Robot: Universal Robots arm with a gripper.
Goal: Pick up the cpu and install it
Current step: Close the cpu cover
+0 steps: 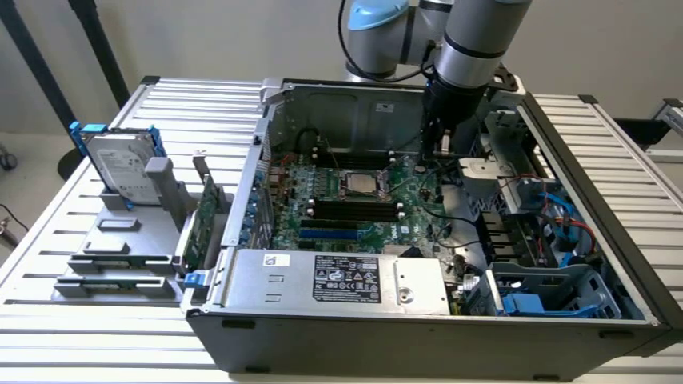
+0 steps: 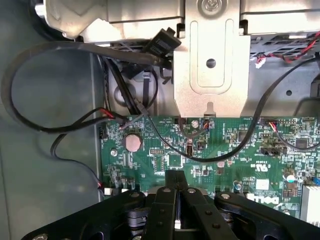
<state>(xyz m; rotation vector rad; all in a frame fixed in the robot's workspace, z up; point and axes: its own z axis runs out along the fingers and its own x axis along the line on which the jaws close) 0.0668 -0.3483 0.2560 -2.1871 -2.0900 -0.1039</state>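
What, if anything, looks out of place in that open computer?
Nothing looks damaged or spilled. The hard drive and green cards stand in racks outside the case, and a black cable loops loosely beside the circuit board.

My gripper (image 1: 436, 157) hangs low inside the open computer case (image 1: 427, 330), near the edge of the green board (image 1: 418, 212) on the exterior view's right. The cpu (image 1: 361, 183) lies flat in the middle of this board, apart from my gripper. A hard drive (image 1: 120, 166) stands outside the case.

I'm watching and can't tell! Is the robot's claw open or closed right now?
Gripper: closed, holding nothing that I can see.
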